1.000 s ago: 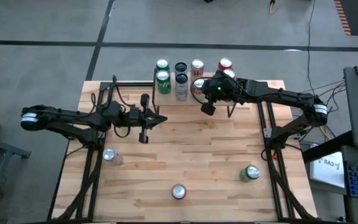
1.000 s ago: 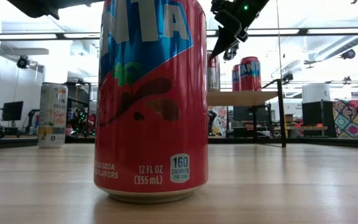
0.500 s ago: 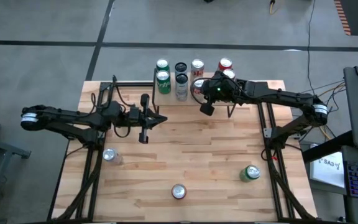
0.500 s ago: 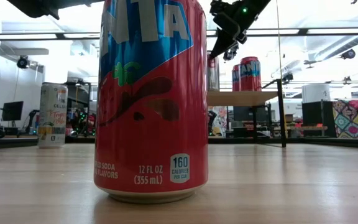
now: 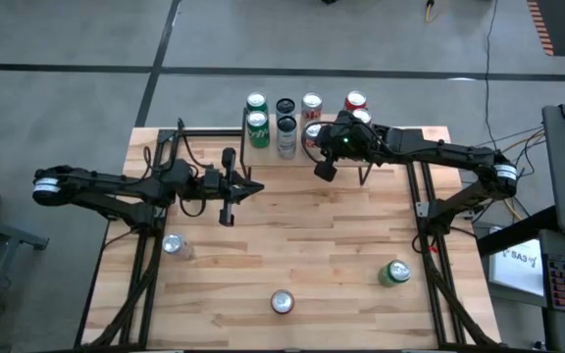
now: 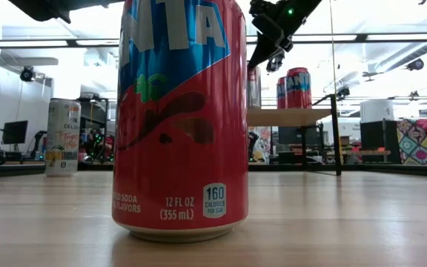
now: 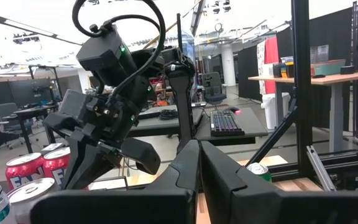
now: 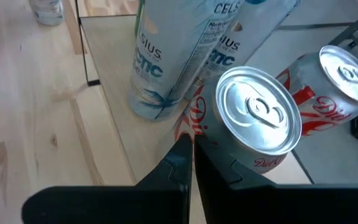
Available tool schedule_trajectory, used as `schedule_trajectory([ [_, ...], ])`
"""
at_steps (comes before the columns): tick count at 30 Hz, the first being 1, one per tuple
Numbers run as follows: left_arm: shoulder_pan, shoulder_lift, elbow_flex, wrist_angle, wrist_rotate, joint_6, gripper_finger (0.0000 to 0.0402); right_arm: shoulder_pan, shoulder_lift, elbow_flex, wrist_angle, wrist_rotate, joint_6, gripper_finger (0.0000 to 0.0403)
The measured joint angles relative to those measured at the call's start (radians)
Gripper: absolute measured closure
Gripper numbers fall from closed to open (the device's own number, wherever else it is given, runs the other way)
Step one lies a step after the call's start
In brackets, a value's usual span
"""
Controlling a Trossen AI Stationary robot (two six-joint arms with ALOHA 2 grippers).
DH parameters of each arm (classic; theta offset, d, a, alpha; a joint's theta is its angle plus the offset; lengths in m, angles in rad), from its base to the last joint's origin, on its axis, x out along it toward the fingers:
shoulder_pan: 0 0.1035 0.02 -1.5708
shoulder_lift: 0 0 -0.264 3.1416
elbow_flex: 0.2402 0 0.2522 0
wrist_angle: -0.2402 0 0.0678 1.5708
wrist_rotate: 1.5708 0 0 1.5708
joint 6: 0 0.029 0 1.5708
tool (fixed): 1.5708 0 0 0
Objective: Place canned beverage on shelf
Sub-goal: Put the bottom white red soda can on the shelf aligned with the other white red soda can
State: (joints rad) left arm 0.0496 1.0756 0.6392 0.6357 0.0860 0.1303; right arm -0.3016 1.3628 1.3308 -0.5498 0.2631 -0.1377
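My right gripper (image 5: 324,170) hangs just off the shelf (image 5: 356,157) front edge, fingers pressed together and holding nothing; the left gripper (image 5: 230,186) waits close to the shelf, likewise closed and empty; the shelf already carries a row of cans, a Diet Coke can (image 8: 253,121) right under my right wrist; three cans are left on the table, the green can (image 5: 393,273) the nearest one on my right arm's side; I'd pull back clear of the shelf, spread the fingers before descending, and grasp it mid-body, upright
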Motion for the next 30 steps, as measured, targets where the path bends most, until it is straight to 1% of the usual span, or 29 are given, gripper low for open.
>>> schedule_trajectory([
  [13, 0.000, 0.000, 0.000, 0.000, 0.000, 0.000, 0.0402, 0.000, 0.000, 0.000, 0.011, 0.002, -0.005, 0.0394],
  [19, 0.000, 0.000, 0.000, 0.000, 0.000, 0.000, 0.0402, -0.002, 0.000, 0.000, 0.011, 0.052, -0.021, 0.0394],
  [30, 0.000, 0.000, 0.000, 0.000, 0.000, 0.000, 0.0402, -0.022, 0.000, -0.006, 0.014, 0.053, -0.024, 0.0394],
])
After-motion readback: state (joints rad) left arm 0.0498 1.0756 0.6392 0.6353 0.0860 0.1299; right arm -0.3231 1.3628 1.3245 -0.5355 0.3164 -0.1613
